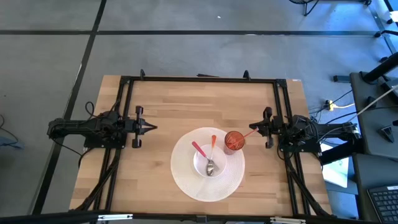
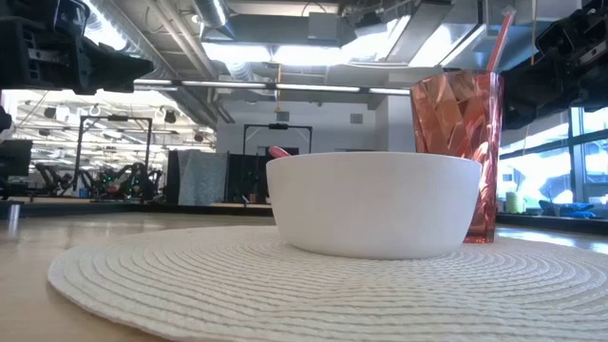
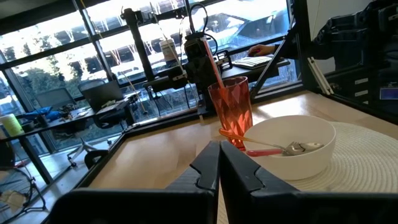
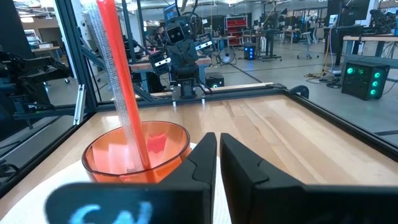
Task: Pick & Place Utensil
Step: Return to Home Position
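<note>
Wooden worktop (image 1: 161,106) carries a white bowl (image 1: 200,167) holding the pink fork (image 1: 199,149) and orange spoon (image 1: 212,149), the straw (image 1: 247,134) standing in the cup (image 1: 234,141) beside it; all judged light, rigid, slippery, best pinched mid-handle; left end effector (image 1: 149,127) and right end effector (image 1: 261,129) sit closed, empty.

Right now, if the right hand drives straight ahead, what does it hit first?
Probably the red straw, which leans out of the orange cup toward the right hand. Both sit slightly off its line, so it might just pass them.
</note>
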Tool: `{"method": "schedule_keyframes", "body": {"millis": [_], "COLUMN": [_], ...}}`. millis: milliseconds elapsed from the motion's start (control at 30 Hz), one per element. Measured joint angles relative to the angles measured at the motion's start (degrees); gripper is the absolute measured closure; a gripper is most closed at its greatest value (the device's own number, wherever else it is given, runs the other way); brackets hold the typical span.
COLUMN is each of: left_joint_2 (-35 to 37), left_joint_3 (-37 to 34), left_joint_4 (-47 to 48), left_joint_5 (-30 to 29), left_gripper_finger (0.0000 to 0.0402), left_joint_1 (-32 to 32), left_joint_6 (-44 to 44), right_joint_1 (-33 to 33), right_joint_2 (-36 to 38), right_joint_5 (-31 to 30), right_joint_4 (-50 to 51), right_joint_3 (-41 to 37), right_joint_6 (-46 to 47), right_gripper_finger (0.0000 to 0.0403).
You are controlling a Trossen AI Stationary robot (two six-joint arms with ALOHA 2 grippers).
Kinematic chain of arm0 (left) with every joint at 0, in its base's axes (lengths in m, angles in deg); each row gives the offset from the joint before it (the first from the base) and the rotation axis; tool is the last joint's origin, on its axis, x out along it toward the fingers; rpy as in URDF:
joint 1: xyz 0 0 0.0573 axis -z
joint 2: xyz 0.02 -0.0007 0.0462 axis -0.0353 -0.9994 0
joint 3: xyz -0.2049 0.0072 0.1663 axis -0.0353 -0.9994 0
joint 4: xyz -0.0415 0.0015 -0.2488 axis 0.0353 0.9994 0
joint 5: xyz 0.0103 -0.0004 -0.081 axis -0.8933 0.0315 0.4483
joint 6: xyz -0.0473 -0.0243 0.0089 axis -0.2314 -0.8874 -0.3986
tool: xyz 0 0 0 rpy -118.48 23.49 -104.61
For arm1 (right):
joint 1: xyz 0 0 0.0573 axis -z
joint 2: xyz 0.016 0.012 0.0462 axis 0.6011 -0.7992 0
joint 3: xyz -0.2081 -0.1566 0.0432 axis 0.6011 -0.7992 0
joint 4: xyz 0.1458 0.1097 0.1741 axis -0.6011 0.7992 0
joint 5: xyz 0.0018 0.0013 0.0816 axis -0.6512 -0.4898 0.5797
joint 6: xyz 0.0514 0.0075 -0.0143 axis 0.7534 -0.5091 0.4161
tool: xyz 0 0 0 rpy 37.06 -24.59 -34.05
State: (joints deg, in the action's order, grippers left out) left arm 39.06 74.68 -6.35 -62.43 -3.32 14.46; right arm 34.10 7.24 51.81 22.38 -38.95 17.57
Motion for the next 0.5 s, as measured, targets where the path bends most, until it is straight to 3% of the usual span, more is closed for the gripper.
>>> {"method": "schedule_keyframes", "body": {"millis": [500], "left_joint_2": [0.0], "left_joint_3": [0.0], "left_joint_4": [0.0], "left_joint_5": [0.0], "left_gripper_finger": [0.0398], "left_joint_1": [0.0], "left_joint_6": [0.0], "right_joint_1": [0.0], "right_joint_2": [0.0], "right_joint_5": [0.0], "right_joint_4": [0.0], "right_joint_3": [0.0], "right_joint_6": [-0.1], "right_gripper_finger": [0.0379]}}
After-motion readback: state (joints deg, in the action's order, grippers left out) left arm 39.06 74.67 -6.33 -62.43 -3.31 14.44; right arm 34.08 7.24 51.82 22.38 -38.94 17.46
